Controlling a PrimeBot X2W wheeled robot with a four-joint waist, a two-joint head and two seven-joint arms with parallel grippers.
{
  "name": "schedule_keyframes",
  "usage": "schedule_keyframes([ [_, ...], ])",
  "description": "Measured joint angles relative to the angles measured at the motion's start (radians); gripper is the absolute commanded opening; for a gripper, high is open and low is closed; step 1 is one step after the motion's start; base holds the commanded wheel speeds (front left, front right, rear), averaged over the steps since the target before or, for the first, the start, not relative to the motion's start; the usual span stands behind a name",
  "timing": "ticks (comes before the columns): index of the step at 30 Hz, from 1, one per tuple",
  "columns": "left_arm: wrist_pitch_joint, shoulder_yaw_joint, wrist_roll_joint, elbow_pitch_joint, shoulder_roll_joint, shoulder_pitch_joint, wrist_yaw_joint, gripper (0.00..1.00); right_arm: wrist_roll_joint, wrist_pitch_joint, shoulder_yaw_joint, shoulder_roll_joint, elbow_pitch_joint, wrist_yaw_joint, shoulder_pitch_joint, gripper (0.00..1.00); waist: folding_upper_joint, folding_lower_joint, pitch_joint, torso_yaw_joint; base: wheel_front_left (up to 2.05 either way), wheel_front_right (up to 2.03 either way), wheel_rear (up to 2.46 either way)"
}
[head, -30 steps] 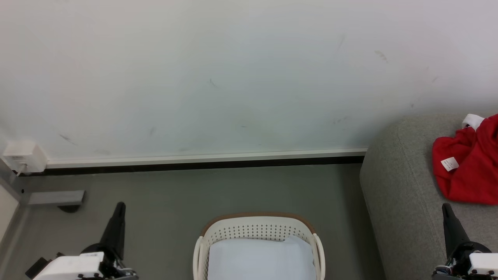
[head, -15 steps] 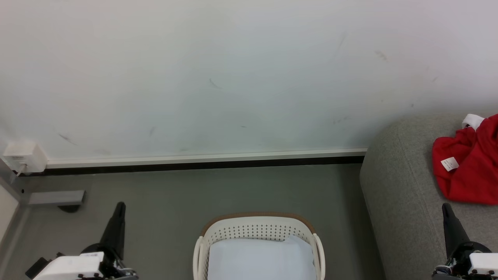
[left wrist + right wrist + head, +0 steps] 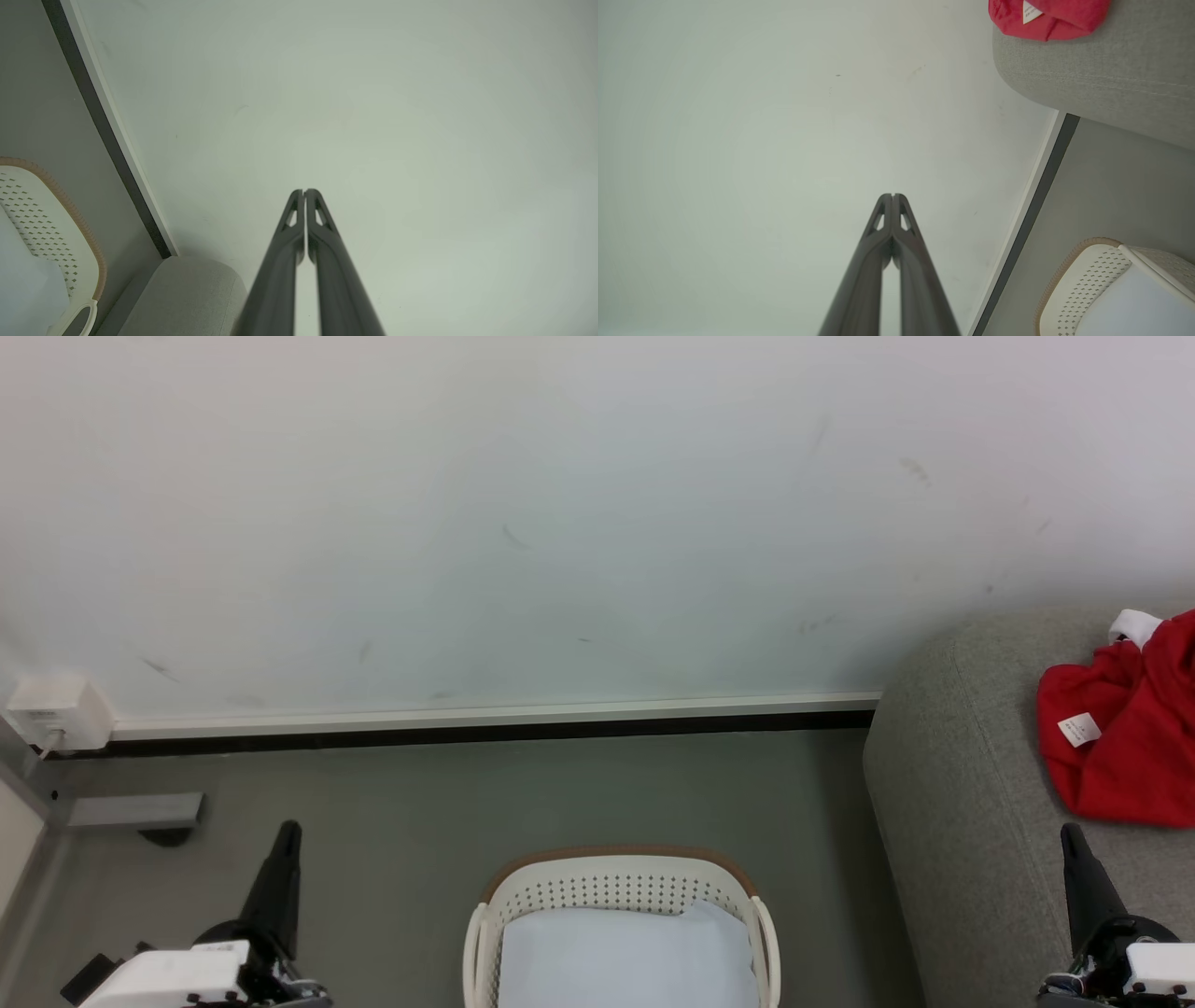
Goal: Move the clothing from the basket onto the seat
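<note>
1. Head view: the basket [image 3: 616, 852] stands on the grey floor [image 3: 420, 803] at bottom centre, in front of the white wall [image 3: 560, 523] and its dark skirting [image 3: 467, 733]. A pale white sheet [image 3: 625, 957] lies inside it. The seat [image 3: 962, 803] is at the right, and the red clothing [image 3: 1130, 737] lies heaped on top of it by the right edge, a white label tag [image 3: 1078, 729] showing. The left claw [image 3: 288, 831] at lower left and the right claw [image 3: 1069, 833] at lower right both point up, closed tight and empty. The left claw is well apart from the basket. The right claw is in front of the seat, near the clothing's lower edge.

2. Left wrist view: the left claw's 2 dark fingers [image 3: 280, 270] meet at their tips with nothing between them, aimed at the bare wall. The basket's brown rim and perforated side show at the left edge. A corner of the seat shows at the bottom.

3. Right wrist view: the right claw is closed tip to tip, holding nothing, toward the wall. The clothing rests on the seat at the top right. The basket, with the sheet inside, is at lower right.
</note>
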Motion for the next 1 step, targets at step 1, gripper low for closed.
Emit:
schedule_keyframes([
  [1,0.0,0.0,0.0,0.0,0.0,0.0,0.0,0.0,0.0,0.0,0.0,0.0,0.0,0.0,0.0,0.0,0.0,0.0,0.0,0.0,0.0,0.0,0.0],
])
